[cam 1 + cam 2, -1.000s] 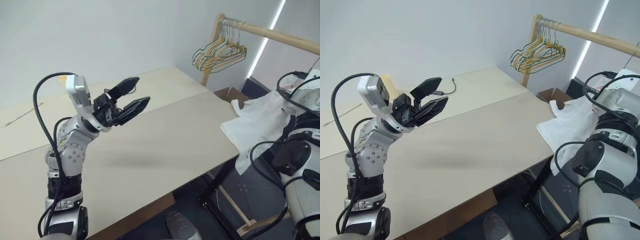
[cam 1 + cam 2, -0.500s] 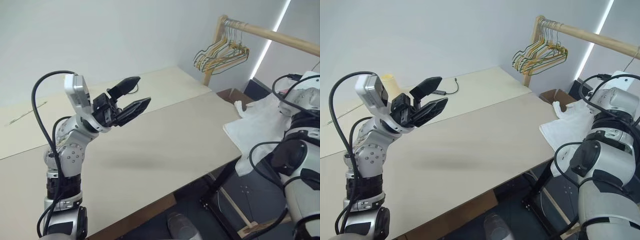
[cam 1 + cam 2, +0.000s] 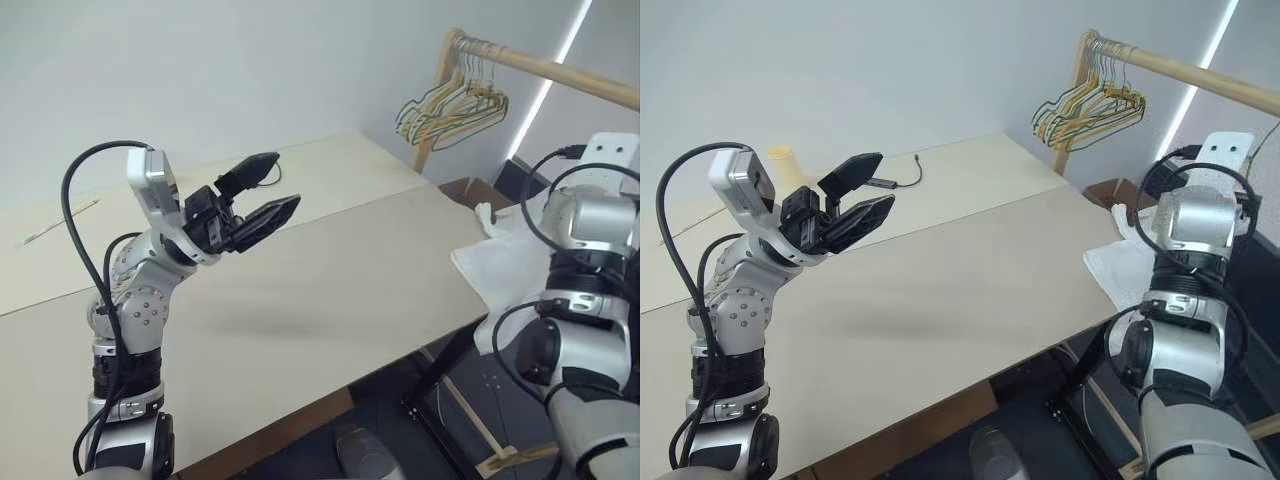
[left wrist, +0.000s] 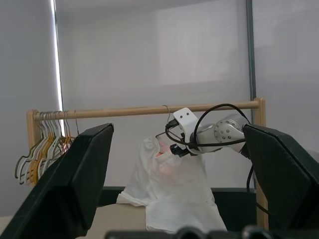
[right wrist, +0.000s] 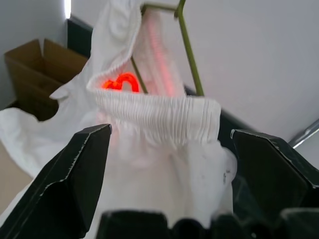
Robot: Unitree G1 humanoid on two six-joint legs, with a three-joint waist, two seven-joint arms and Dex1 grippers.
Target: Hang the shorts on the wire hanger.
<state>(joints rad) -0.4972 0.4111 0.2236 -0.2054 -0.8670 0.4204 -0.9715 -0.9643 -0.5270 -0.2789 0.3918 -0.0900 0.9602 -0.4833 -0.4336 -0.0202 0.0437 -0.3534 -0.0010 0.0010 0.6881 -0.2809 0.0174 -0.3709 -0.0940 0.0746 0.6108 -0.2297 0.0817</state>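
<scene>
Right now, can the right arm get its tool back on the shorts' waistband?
Probably yes. The right tool is open, its fingers either side of the shorts' gathered waistband, with nothing between them. The wire hanger rises behind the band, clear of that path.

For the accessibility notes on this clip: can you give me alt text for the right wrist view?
White shorts with a gathered elastic waistband hang draped on a thin wire hanger, directly ahead of the right tool, whose two black fingers stand wide open on either side without gripping the fabric. A cardboard box sits behind the shorts, against a dark baseboard.
</scene>
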